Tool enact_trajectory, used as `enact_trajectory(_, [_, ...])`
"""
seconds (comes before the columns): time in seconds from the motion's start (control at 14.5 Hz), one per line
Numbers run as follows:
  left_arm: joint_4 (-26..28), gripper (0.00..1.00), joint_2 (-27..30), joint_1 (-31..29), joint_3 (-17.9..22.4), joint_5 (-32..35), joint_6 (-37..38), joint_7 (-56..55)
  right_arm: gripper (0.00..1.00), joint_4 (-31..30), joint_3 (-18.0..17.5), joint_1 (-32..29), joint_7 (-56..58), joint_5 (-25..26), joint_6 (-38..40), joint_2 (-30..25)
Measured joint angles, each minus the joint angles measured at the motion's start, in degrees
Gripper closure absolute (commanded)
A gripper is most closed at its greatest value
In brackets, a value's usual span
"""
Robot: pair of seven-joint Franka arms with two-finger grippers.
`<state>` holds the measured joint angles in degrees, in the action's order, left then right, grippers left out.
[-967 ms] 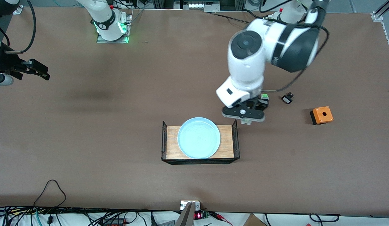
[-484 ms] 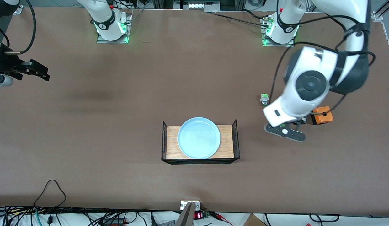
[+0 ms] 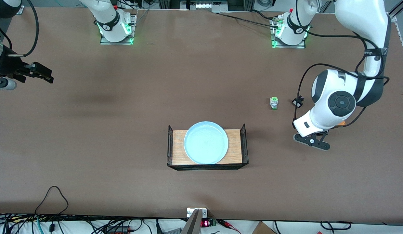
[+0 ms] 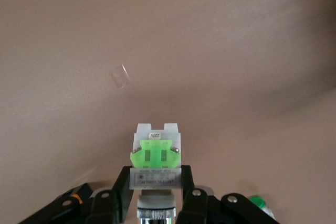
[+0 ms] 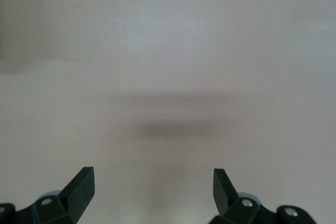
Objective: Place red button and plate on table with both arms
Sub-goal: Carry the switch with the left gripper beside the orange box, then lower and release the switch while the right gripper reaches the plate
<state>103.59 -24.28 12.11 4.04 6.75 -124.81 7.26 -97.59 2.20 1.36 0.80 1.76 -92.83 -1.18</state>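
My left gripper [image 3: 312, 142] is up over the table [image 3: 123, 130], beside the orange box, toward the left arm's end. In the left wrist view it [image 4: 156, 174] is shut on a button part [image 4: 155, 156] with a silvery-white body and a bright green block; its cap is hidden between the fingers. The pale blue plate [image 3: 206, 142] lies on the wood-grain tray [image 3: 235, 146] at mid-table. My right gripper [image 3: 42, 73] waits open and empty over the right arm's end of the table, and its wrist view [image 5: 153, 174] shows only bare tabletop.
A green-capped button part [image 3: 273, 103] and a small black part [image 3: 297, 102] lie on the table between the tray and the left arm's base. The orange box [image 3: 342, 123] is almost hidden under the left arm. Black mesh ends [image 3: 243, 143] stand up on the tray.
My left arm has swung from beside the tray toward the left arm's end of the table, with the button part in its gripper. The right arm has barely moved.
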Motion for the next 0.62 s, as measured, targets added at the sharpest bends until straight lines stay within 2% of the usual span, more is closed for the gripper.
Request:
enact_trajectory(0.21, [5.5, 0.66, -1.4, -1.6, 0.0, 0.0, -6.9, 0.0, 0.0, 0.4, -0.4, 0.9, -1.4, -4.5, 1.9, -0.1])
enact_trajectory(0.35, [6.9, 0.66, -2.4, -2.8, 0.0, 0.0, -9.6, 0.1, 0.0, 0.5, -0.6, 2.7, -6.8, -7.9, 2.4, -0.1])
enact_trajectory(0.62, [7.9, 0.66, -4.9, -4.4, 0.0, 0.0, -16.2, 1.0, 0.0, 0.6, -1.0, 12.5, -22.5, -11.2, 1.5, 0.2])
